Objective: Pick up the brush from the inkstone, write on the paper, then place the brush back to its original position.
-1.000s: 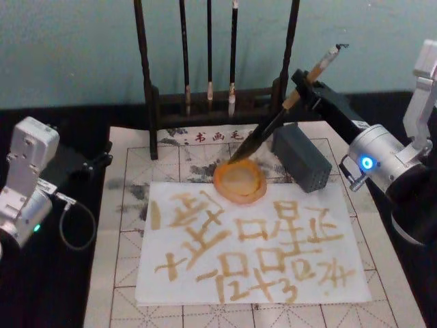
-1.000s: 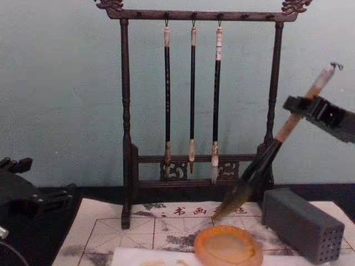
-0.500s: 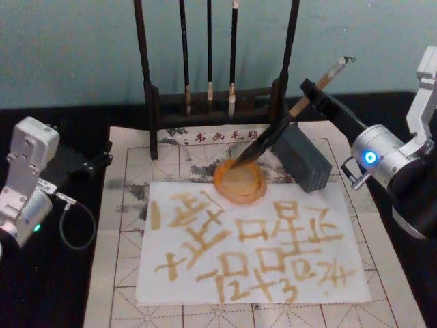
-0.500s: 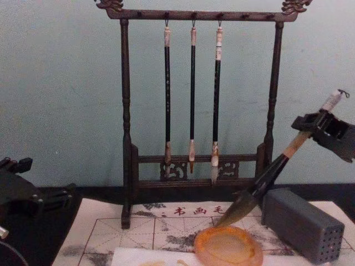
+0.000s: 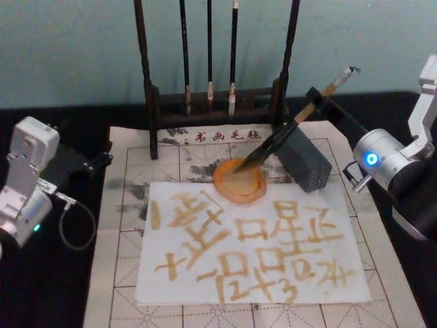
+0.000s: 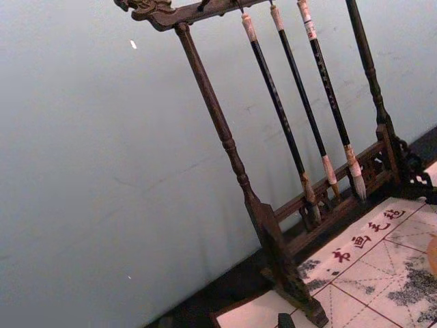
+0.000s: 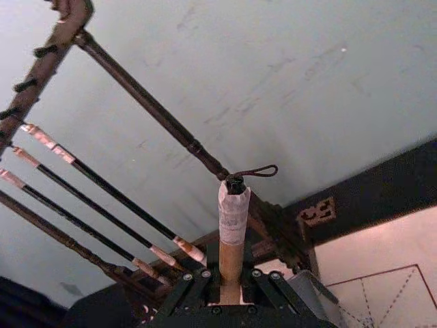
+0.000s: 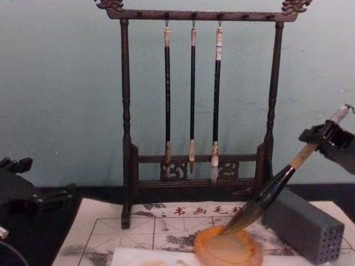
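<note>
The brush [image 5: 292, 124] slants down to the left, its dark tip resting in the round orange inkstone [image 5: 239, 181] just beyond the paper's far edge. My right gripper [image 5: 315, 101] is shut on the tan handle below the taped end, above the grey block. The chest view shows the brush [image 8: 277, 185] leaning from my right gripper [image 8: 327, 136] into the inkstone [image 8: 227, 250]. In the right wrist view the taped end [image 7: 232, 205] with its loop sticks out past the gripper [image 7: 231, 290]. The white paper [image 5: 252, 239] carries several yellowish strokes. My left gripper [image 5: 95, 160] sits parked at the left, off the mat.
A grey rectangular block [image 5: 304, 158] stands right of the inkstone, under the brush handle. A dark wooden rack [image 5: 212, 102] with three thin hanging brushes stands behind. The beige gridded mat [image 5: 126, 205] lies under everything. A loose cable [image 5: 72, 225] loops by the left arm.
The right gripper has moved down and to the right, laying the brush flatter. The tip went from above the inkstone's far rim down into the dish. The left arm stayed still.
</note>
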You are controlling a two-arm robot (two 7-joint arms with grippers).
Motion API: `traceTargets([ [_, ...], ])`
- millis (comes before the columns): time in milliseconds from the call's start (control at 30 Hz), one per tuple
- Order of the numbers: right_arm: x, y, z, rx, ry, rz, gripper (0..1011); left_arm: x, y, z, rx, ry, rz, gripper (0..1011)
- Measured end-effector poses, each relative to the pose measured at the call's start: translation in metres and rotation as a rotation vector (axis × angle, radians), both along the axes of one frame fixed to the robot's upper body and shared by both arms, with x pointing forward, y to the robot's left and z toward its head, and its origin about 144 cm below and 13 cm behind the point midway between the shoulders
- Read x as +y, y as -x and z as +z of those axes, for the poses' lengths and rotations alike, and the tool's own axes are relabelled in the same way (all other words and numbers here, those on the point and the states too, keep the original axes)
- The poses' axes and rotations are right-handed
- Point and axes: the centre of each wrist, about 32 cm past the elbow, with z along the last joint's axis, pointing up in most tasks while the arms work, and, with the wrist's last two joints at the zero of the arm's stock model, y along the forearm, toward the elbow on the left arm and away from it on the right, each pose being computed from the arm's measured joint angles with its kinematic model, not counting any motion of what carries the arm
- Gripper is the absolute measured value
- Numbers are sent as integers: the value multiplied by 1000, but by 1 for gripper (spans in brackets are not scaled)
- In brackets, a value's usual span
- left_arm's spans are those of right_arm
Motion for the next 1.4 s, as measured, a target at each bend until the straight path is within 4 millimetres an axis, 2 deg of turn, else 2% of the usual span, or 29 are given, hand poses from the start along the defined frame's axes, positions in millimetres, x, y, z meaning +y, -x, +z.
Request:
traceTargets([
  [1400,13,-10,-14,134,-68,-55,179,0,0,0,0,0,0,1001],
])
